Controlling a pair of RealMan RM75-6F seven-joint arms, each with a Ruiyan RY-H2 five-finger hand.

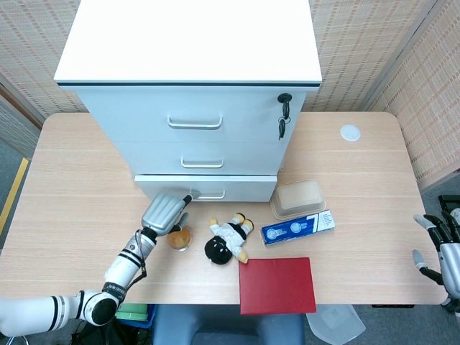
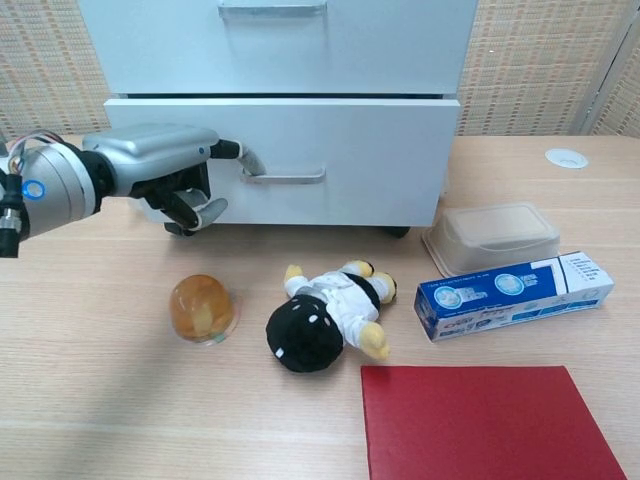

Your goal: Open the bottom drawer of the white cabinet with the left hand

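The white cabinet [image 1: 194, 86] stands at the back of the table. Its bottom drawer [image 1: 241, 189] [image 2: 380, 150] juts out a little from the cabinet front. My left hand [image 1: 164, 211] [image 2: 160, 172] is at the left end of the drawer's metal handle [image 2: 287, 177], with one finger hooked on that end and the other fingers curled under. My right hand [image 1: 440, 246] hangs with spread fingers off the table's right edge, holding nothing.
A toy burger bun [image 2: 203, 308] lies just below the left hand. A plush doll [image 2: 325, 318], a blue box [image 2: 512, 293], a plastic container [image 2: 490, 235] and a red book [image 2: 490, 425] lie in front of the cabinet. Keys [image 1: 282, 126] hang from its lock.
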